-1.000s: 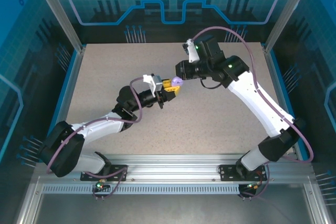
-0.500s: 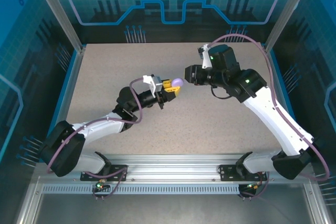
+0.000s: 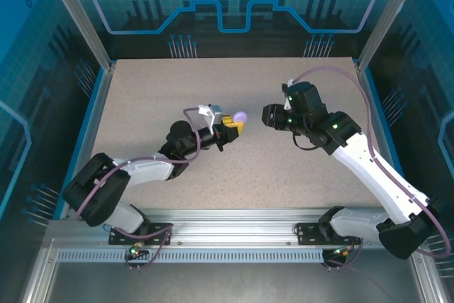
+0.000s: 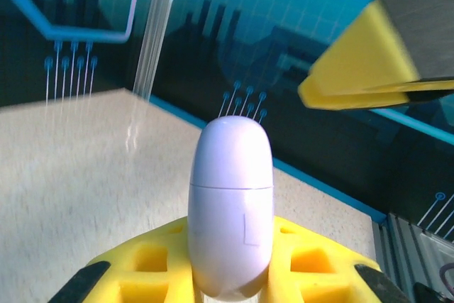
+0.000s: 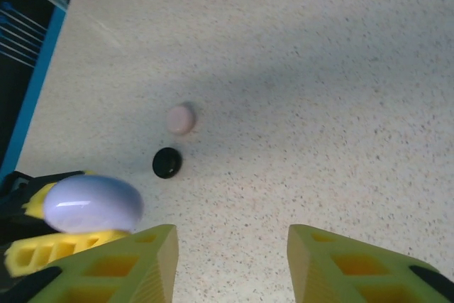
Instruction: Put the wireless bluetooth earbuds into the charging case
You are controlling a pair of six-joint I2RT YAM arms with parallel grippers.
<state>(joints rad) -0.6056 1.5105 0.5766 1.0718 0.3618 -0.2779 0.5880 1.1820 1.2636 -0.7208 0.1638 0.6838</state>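
Left hand (image 3: 231, 127) pinches the closed lavender case (image 4: 230, 204), held up off the bench (image 5: 319, 69). Right hand (image 5: 227, 267) is spread and empty, facing the case with a gap between. Small round pink item (image 5: 180, 118) and black item (image 5: 167, 162) lie close together on the bench.

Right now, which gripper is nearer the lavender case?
Left. The left gripper is shut on the lavender case, gripping it directly. The right gripper sits apart, to the case's right in the top view, jaws open and not touching it.
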